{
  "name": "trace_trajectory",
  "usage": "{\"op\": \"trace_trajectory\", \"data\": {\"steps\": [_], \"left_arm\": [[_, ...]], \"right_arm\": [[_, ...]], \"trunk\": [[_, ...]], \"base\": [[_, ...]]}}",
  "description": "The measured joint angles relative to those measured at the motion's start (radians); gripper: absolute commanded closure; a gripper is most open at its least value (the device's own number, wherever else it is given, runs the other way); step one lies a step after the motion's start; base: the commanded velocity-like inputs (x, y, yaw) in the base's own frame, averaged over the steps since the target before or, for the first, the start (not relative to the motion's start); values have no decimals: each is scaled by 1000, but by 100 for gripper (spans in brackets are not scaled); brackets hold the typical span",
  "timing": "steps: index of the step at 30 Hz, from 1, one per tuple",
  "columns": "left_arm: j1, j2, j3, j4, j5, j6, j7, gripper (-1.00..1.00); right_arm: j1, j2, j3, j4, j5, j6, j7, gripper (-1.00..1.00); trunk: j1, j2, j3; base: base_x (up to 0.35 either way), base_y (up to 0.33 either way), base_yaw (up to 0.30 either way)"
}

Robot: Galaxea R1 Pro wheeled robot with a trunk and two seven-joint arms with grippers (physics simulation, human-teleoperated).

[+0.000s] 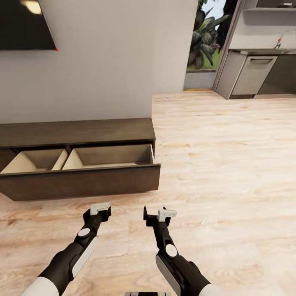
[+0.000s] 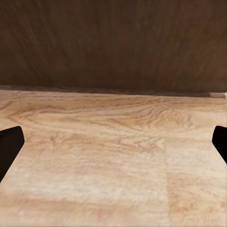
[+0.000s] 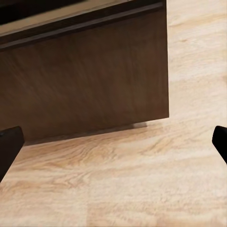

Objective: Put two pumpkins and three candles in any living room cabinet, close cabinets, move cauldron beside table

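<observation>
The dark-brown cabinet (image 1: 82,132) stands against the wall ahead on the left, with its right-hand drawer (image 1: 82,181) pulled out. Two pale compartments (image 1: 111,155) of the drawer look bare. My left gripper (image 1: 100,210) hangs open over the floor just in front of the drawer front (image 2: 113,47), holding nothing. Beside it, my right gripper (image 1: 158,216) is open too, near the drawer's right corner (image 3: 156,94). In both wrist views the black fingertips (image 2: 9,146) (image 3: 9,146) sit far apart at the frame edges. The pumpkins, candles, cauldron and table are out of view.
A dark TV screen (image 1: 24,24) hangs on the wall above the cabinet. Light wood floor (image 1: 226,164) stretches to the right toward a doorway with plants (image 1: 205,41) and grey kitchen cabinets (image 1: 255,74) at the far right.
</observation>
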Motion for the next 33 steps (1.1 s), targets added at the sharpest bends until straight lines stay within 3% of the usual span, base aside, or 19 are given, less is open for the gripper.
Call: {"op": "trace_trajectory", "data": {"steps": [18,33], "left_arm": [[0,1,12,-2,3,-31,7,-100],[0,2,18,-3,11,-30,7,-100]], "right_arm": [[0,0,15,4,-2,5,16,-100],[0,0,27,5,-3,6,17,-100]], "trunk": [[69,-126,-56],[69,-126,-56]], "base": [[0,0,0],[22,9,0]]}}
